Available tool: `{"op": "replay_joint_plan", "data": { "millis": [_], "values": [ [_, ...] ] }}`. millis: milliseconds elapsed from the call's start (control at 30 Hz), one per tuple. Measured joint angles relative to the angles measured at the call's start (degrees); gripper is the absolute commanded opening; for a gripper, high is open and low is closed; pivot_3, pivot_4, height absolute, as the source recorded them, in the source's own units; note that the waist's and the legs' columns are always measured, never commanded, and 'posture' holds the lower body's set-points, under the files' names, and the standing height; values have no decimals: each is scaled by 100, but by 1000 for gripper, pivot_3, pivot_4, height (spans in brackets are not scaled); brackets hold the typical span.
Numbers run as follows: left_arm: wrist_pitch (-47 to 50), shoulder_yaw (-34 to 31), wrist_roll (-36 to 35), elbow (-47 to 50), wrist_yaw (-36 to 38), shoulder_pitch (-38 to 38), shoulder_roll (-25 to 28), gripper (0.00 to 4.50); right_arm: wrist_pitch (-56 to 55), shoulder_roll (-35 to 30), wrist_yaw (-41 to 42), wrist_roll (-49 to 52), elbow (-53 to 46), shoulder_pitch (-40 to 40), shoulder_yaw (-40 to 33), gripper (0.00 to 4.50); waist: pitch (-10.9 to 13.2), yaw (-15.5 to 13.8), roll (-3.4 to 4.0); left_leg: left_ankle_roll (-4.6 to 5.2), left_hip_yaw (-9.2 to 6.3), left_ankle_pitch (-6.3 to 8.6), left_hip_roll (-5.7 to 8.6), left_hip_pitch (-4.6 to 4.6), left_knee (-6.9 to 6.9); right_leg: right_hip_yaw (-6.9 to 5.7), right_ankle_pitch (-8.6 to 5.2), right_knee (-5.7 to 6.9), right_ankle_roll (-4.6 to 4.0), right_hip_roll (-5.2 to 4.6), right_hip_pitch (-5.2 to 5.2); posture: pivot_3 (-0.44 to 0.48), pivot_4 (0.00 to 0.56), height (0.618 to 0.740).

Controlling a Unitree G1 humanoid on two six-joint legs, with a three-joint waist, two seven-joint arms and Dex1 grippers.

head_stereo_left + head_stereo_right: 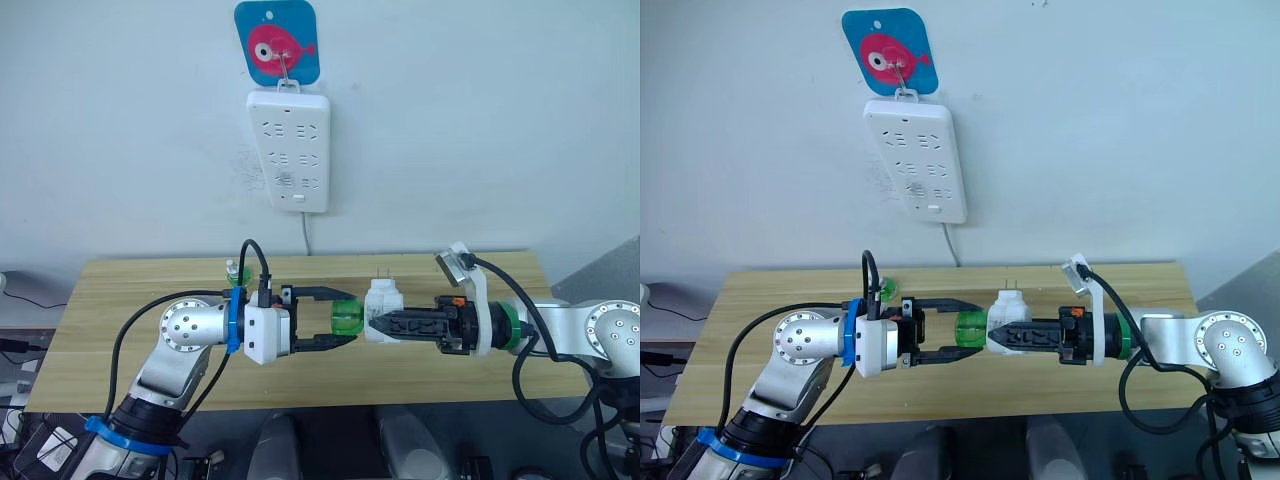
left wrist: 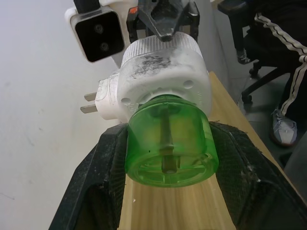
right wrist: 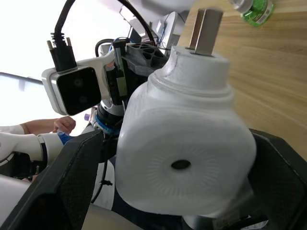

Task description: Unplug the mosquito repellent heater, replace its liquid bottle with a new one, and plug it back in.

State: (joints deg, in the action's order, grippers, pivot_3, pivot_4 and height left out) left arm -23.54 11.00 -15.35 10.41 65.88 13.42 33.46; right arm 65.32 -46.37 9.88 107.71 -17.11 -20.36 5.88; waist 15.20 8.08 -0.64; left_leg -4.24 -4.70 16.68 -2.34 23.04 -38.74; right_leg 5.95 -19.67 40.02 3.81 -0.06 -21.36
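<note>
Above the wooden tabletop [image 1: 120, 300], near its middle, the two arms meet. On the wall behind hangs the white power strip [image 1: 289, 150]. By the far edge lies a second green bottle [image 3: 253, 9], clearest from the right wrist. A person's hand [image 3: 61, 125] shows there too. The mosquito repellent heater [image 1: 382, 310] is white and rounded, prongs towards the wall, scuffed grey around its collar — the left wrist shows that. The right gripper [image 1: 372, 325] clamps its body. The left gripper [image 1: 352, 317], jaws partly closed, squeezes the green liquid bottle [image 2: 169, 141] seated in the heater.
</note>
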Motion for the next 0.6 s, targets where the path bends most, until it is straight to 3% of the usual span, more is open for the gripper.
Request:
{"op": "replay_joint_plan", "data": {
  "millis": [33, 133, 233, 367, 467, 567, 600],
  "values": [
    [-24, 1, 0, 0, 3, 9, 0, 2250, -1, 19, -6, 4, 0, -19, 0, 4500, 0, 0, 0, 0, -1, 0, 0, 0, 0, -1, 0, 0, 0, 0, 0, -173, 245, 740],
    [-60, 2, -1, 0, 17, 18, 1, 2250, -1, 59, -29, 35, -4, -44, 4, 3951, 0, -1, 0, 0, -4, 0, -1, 1, 0, -4, 0, 0, 0, 0, 0, -173, 245, 740],
    [-75, 2, -28, 8, 49, 21, 8, 2250, 0, 69, -113, 38, -2, -42, 13, 3043, 0, 0, 0, 0, -4, 0, -1, 1, 0, -4, 0, 0, 0, 0, 0, -173, 245, 740],
    [229, 20, -162, 105, 127, 15, 91, 2250, 5, 74, -123, 40, -9, -39, 39, 3045, 0, 0, 0, 0, -4, 0, 0, 1, 0, -4, 0, 0, 0, 1, 0, -175, 247, 740],
    [1556, 135, -676, 492, 112, 131, 416, 2250, 20, 61, -121, 11, -30, -30, 52, 3045, 1, 0, -1, 0, -13, 0, 1, 4, 0, -10, 0, 1, 0, 2, 0, -167, 245, 740],
    [4471, 238, -2174, 858, 87, 838, 973, 2250, 2, 35, -27, -13, -91, -43, 22, 3045, 6, 2, -2, 0, -28, -1, 11, 7, -3, -23, 0, 7, 0, 5, 0, -165, 246, 740],
    [4947, 214, -2446, 880, 83, 967, 1034, 2250, 5, 29, 6, -13, -123, -43, 7, 3045, 6, 3, -2, 1, -28, -1, 12, 6, -2, -24, 0, 5, 0, 5, 0, -173, 244, 740]
  ]
}}
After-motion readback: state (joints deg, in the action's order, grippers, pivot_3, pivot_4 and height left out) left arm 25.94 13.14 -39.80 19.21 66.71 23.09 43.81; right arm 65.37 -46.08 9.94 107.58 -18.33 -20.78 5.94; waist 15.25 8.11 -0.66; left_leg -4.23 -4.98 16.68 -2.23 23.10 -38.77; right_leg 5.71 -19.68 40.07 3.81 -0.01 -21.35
